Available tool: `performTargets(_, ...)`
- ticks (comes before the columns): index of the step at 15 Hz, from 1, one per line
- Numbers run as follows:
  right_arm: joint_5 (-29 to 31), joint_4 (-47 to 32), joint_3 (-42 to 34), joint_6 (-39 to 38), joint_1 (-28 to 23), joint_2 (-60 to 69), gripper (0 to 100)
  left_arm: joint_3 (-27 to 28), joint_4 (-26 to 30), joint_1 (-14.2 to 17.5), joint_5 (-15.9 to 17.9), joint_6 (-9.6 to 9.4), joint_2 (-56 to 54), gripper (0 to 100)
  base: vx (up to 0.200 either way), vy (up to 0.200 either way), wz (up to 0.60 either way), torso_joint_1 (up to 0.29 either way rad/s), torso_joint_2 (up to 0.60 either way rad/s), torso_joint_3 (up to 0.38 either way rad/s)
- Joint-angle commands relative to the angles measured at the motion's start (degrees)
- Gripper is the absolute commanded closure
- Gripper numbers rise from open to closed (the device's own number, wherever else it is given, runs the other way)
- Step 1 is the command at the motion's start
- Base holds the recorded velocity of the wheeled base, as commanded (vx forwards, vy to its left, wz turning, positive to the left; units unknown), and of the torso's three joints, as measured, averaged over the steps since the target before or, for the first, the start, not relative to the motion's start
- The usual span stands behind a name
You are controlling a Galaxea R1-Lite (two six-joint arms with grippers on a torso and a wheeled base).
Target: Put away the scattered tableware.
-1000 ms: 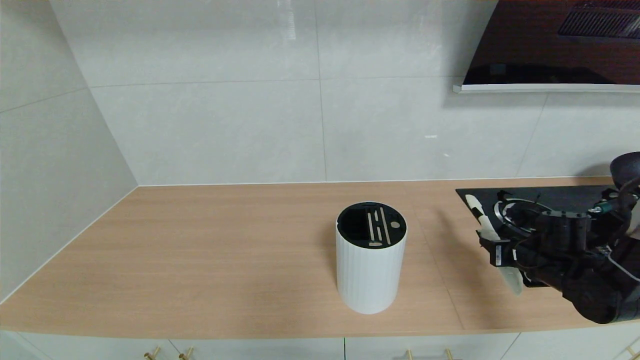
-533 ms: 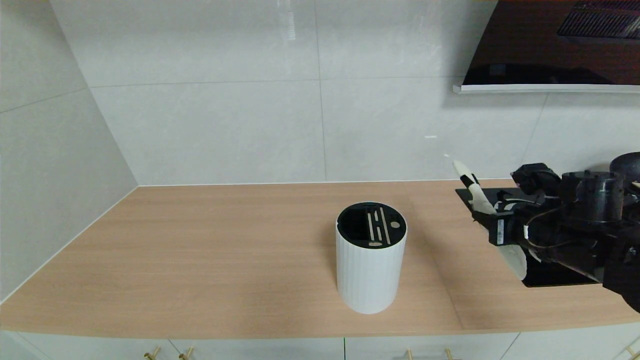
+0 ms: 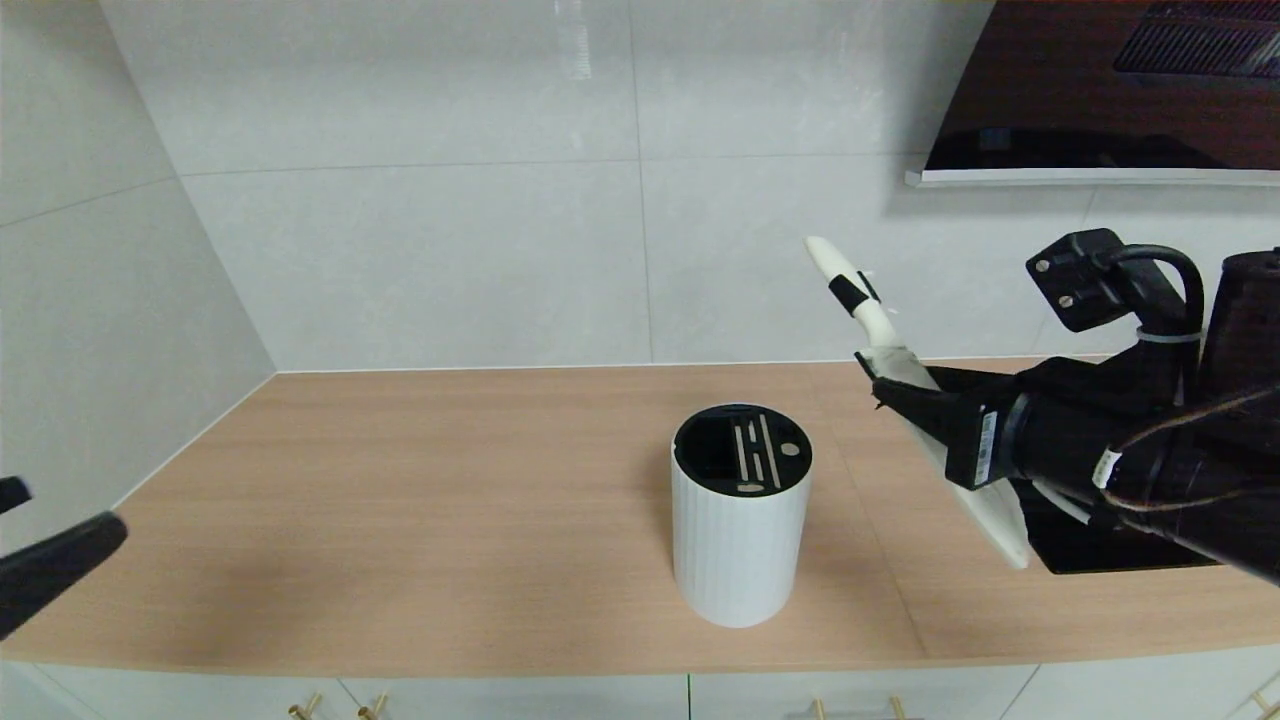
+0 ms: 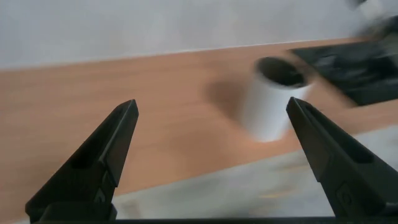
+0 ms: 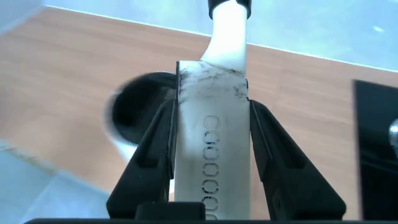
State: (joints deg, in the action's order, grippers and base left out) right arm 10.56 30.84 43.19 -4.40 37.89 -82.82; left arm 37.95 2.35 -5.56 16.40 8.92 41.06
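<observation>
Pinched by its blade in the right gripper (image 3: 905,395): white plastic knife with black-banded handle (image 3: 868,305).
Held tilted in the air, handle up, right of the white ribbed cylindrical holder with black slotted top (image 3: 738,530) on the wooden counter (image 3: 450,480); left gripper (image 4: 211,106) spread wide.

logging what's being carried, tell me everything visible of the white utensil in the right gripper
The white utensil looks like a knife: a broad, flat, pale blade with a row of small oval marks and dark scuffs near the handle, plus a slim white handle ringed by a black band. The right gripper is shut on the blade, a finger on either side. It is tilted in the air, handle up toward the wall, tip down above the counter, right of the white holder, touching neither.
</observation>
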Motion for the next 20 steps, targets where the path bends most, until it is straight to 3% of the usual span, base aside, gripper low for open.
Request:
performTargets(1,0.43,-0.08,1.02,-1.66,6.06,-0.06,100,2.92,-9.56,-14.13,1.53,13.66,16.25,0,0.0,0.0,0.0,0.0,0.0,0.0)
performTargets(4,0.52,-0.17,2.07,-5.36,10.72,-0.85,100,3.71,-21.95,-20.98,1.71,17.44,26.88,0,0.0,0.0,0.0,0.0,0.0,0.0)
performTargets(5,0.52,-0.17,2.6,-6.76,12.21,-1.38,100,4.24,-26.96,-23.18,1.62,19.73,30.84,0,0.0,0.0,0.0,0.0,0.0,0.0)
performTargets(8,0.52,-0.17,3.65,-7.99,15.2,-3.84,100,4.5,-32.68,-24.15,1.88,23.07,36.46,0,0.0,0.0,0.0,0.0,0.0,0.0)
performTargets(11,2.1,0.18,4.53,-11.95,17.92,-6.74,100,4.94,-34.96,-25.99,3.64,23.07,41.91,0,0.0,0.0,0.0,0.0,0.0,0.0)
performTargets(14,3.07,0.18,5.41,-12.91,18.71,-7.35,100,9.69,-39.09,-29.69,3.03,23.42,48.33,0,0.0,0.0,0.0,0.0,0.0,0.0)
performTargets(17,6.32,0.01,6.82,-14.23,18.8,-9.11,100,12.06,-39.35,-31.97,-4.27,23.42,53.6,0,0.0,0.0,0.0,0.0,0.0,0.0)
performTargets(20,8.16,0.1,7.08,-14.23,18.89,-10.25,100,12.59,-39.35,-32.41,-5.06,23.51,54.3,0,0.0,0.0,0.0,0.0,0.0,0.0)
